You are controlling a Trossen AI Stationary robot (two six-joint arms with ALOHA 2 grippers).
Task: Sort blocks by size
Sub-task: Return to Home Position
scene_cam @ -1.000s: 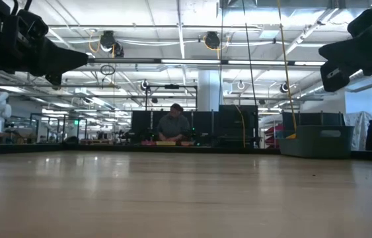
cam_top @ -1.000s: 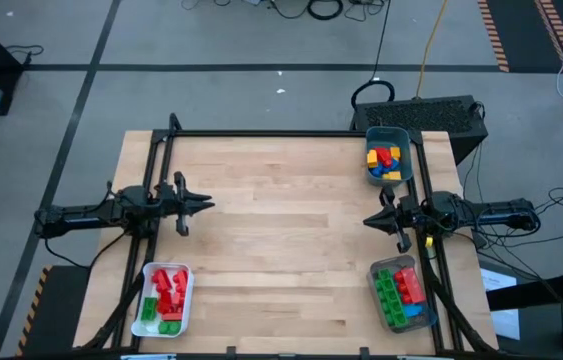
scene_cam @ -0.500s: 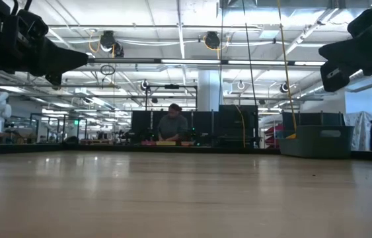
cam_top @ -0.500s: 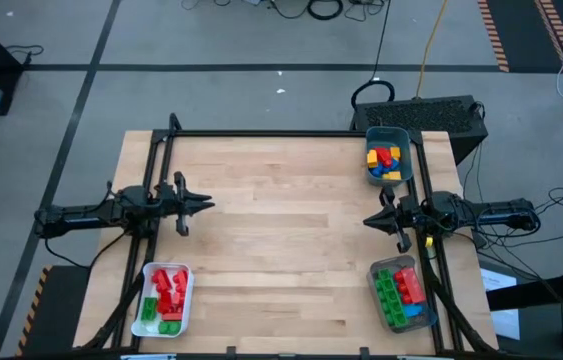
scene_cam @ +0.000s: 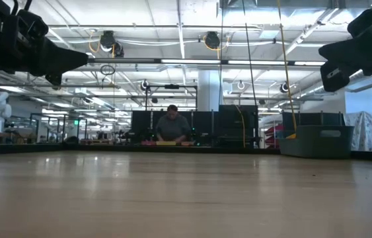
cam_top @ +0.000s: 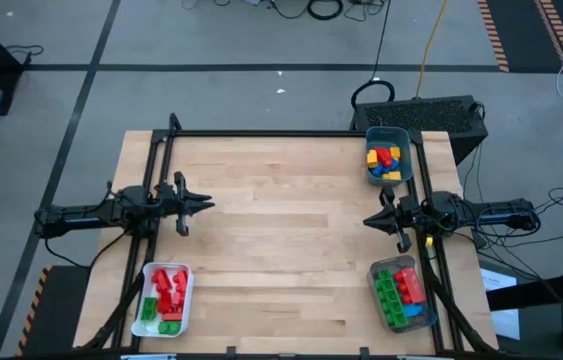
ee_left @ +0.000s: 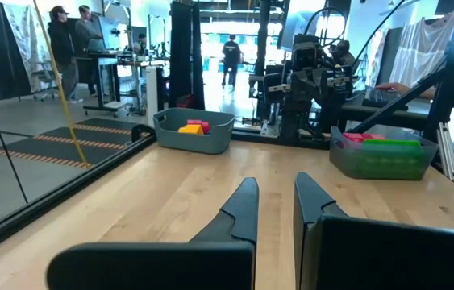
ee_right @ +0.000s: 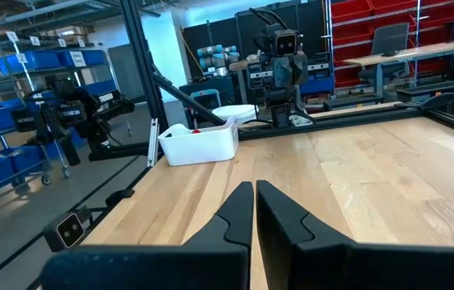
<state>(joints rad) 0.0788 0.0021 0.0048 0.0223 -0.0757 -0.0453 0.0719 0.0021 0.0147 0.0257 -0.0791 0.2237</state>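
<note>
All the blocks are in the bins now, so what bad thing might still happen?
The white bin sits at the edge of the table near the left gripper, so a bump might spill its blocks. The right gripper hangs between the grey bin and the dark bin; a wide swing might knock either.

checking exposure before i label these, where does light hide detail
low view: ceiling lights behind turn the left gripper and right gripper into black shapes; left wrist view: strong glare in the room behind the grey bin; high view: even light, the blocks show their colours clearly.
</note>
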